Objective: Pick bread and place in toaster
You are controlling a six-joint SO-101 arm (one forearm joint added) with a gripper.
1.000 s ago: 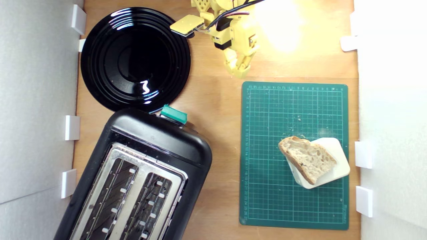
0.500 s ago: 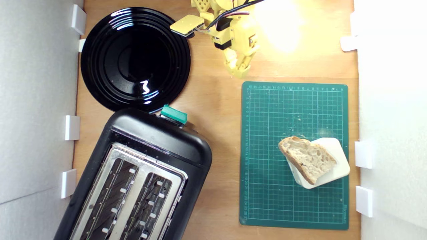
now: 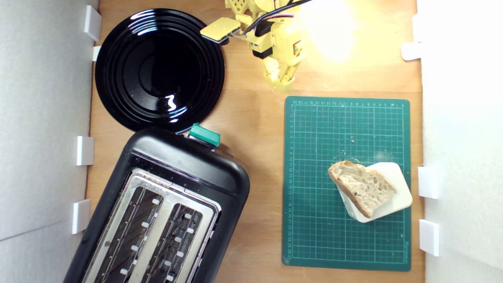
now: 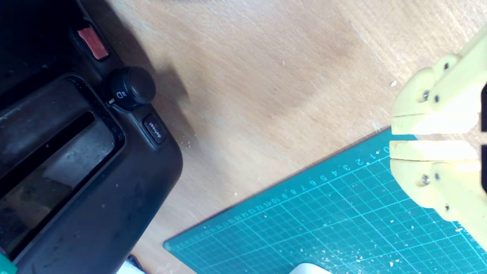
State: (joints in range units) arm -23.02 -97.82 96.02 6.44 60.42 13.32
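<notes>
Wooden tabletop (image 3: 255,118): bread (image 3: 361,186) rests on a cream box (image 3: 397,192), well apart from the nearly closed, empty jaws

The toaster (image 3: 157,208) runs off the exterior view's lower edge, slots partly cropped. The arm (image 3: 271,35) is cut by the top edge, where glare whitens the table (image 3: 255,129). The cream box (image 3: 395,192) lies partly hidden under the bread (image 3: 361,186).

Bread resting on a cream box, pincer apart at the tabletop's far edge

The bread (image 3: 362,187) lies across the cream box (image 3: 395,192) on the green cutting mat (image 3: 346,133). The toaster (image 3: 165,212) fills the near corner on the exterior view's left, touching the black plate (image 3: 159,68). The yellow pincer (image 3: 281,80) hangs nearly closed, empty.
</notes>
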